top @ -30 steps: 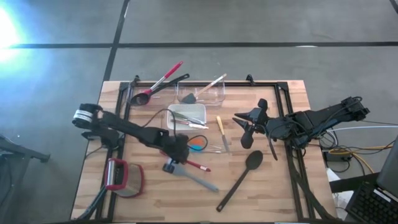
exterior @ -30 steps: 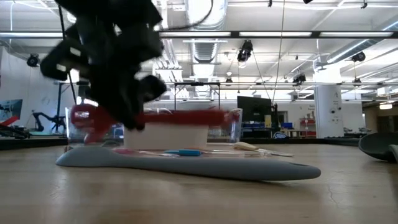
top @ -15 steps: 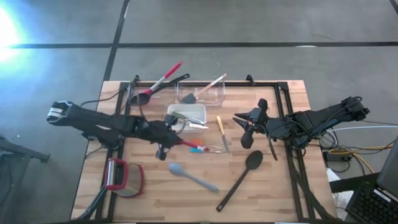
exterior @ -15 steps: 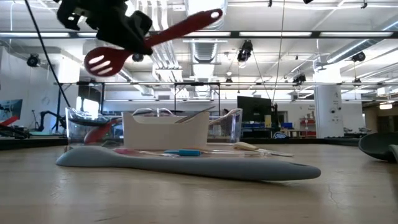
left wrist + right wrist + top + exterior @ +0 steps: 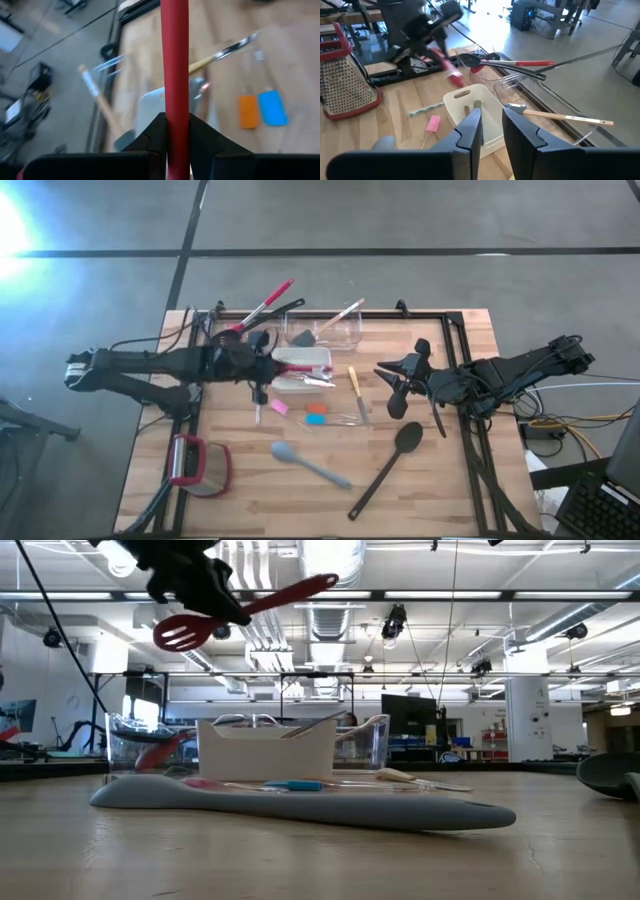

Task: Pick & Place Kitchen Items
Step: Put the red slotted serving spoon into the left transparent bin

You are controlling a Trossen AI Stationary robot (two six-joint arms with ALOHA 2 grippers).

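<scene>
My left gripper (image 5: 262, 370) (image 5: 175, 125) is shut on a red slotted turner (image 5: 250, 605), high above the table beside the left side of the white square dish (image 5: 303, 358). A grey-blue spatula (image 5: 310, 465), a black spoon (image 5: 390, 465), a yellow-handled knife (image 5: 354, 385) and small orange and blue pieces (image 5: 315, 416) lie flat on the wood. At the right my right gripper (image 5: 397, 388) (image 5: 492, 122) waits above the table. Its fingers stand a narrow gap apart with nothing between them. My left gripper pinches the turner's red handle (image 5: 175, 85) between its two fingers, close to the slotted head (image 5: 180, 633). The fingers come from the table's left and lie along the handle, which runs on past them. The turner is lifted clear and tilted, its handle end (image 5: 330, 583) higher than its head.
A clear tub (image 5: 327, 332) with a wooden-handled tool stands at the far edge, with red tongs and a black spoon (image 5: 250, 320) left of it. A red-and-grey grater (image 5: 195, 465) lies near left. A pink piece (image 5: 278, 407) lies near the dish.
My left gripper has risen from beside the grey-blue spatula and gone toward the far edge, tipping up nearer to level. The red turner has come up with it, lifted clear of the table. The spatula has stayed where it was.
</scene>
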